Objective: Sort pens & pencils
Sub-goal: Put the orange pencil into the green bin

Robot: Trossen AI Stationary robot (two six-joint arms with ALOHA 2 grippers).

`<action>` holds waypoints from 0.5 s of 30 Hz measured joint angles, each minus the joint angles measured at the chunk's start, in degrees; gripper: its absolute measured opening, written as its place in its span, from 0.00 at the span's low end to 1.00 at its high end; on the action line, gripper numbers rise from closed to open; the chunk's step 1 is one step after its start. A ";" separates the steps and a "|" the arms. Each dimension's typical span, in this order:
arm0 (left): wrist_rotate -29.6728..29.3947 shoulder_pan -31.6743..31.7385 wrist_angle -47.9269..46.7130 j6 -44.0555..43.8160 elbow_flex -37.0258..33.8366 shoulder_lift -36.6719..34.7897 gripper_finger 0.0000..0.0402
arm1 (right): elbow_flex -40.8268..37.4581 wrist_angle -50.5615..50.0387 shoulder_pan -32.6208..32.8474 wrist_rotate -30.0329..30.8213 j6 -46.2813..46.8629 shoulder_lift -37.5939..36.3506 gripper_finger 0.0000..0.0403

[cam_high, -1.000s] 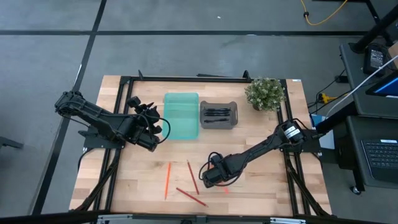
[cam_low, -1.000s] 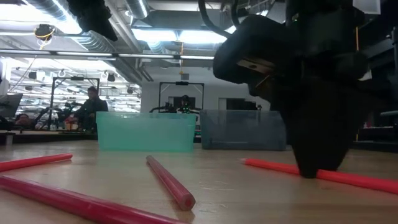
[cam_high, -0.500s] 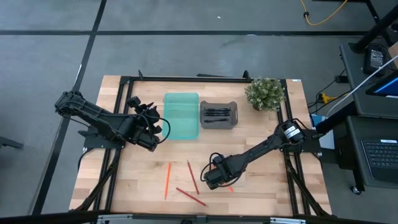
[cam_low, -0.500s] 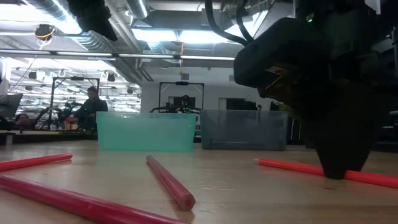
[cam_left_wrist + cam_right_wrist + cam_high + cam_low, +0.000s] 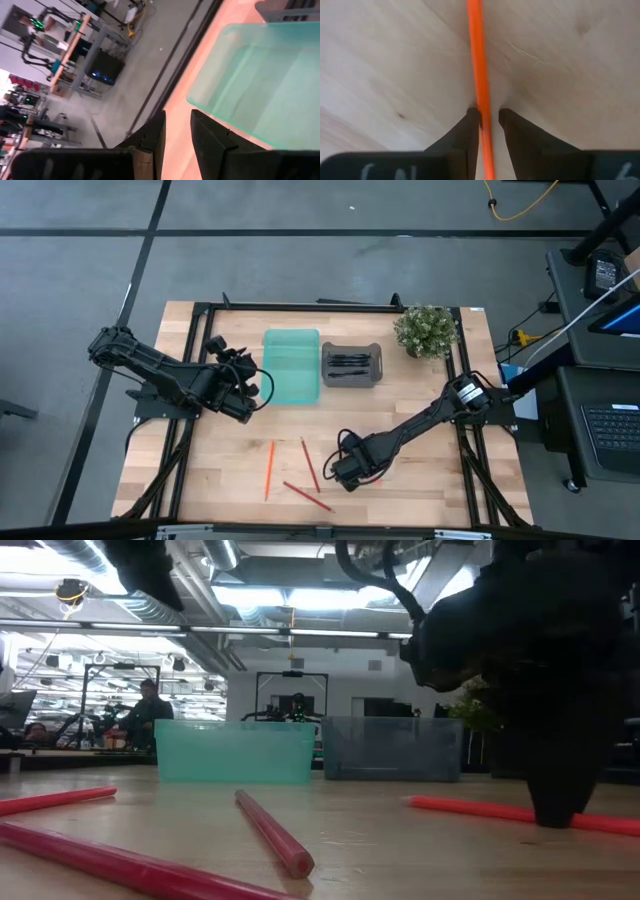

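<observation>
Down at the front of the tabletop (image 5: 420, 480), the right gripper (image 5: 485, 118) straddles an orange pencil (image 5: 479, 75), one finger on each side. The jaws stand narrow, the pencil sitting against one finger with a small gap to the other, and it still rests on the wood, so I judge the grip not yet closed. Its long axis runs straight ahead between the fingers, in line with the gripper's reach, so closing should catch it across its width. Three more pencils (image 5: 303, 465) lie just beside, toward the left arm's side. The pens (image 5: 350, 364) already sit in the grey bin (image 5: 374, 367), beside the teal bin (image 5: 291, 367). The left gripper (image 5: 176, 133) hovers by the teal bin, jaws narrowly apart and empty.
</observation>
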 joint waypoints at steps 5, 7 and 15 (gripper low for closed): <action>2.16 0.00 0.76 -0.11 0.00 0.00 0.21 | 0.00 -0.31 0.27 1.86 -3.32 0.00 0.23; 2.12 0.01 1.50 -0.07 0.00 0.01 0.21 | 0.00 -0.32 0.61 2.40 -4.04 0.00 0.23; 2.13 0.01 1.65 -0.09 0.00 0.01 0.21 | 0.00 -0.19 0.74 2.71 -4.13 0.00 0.23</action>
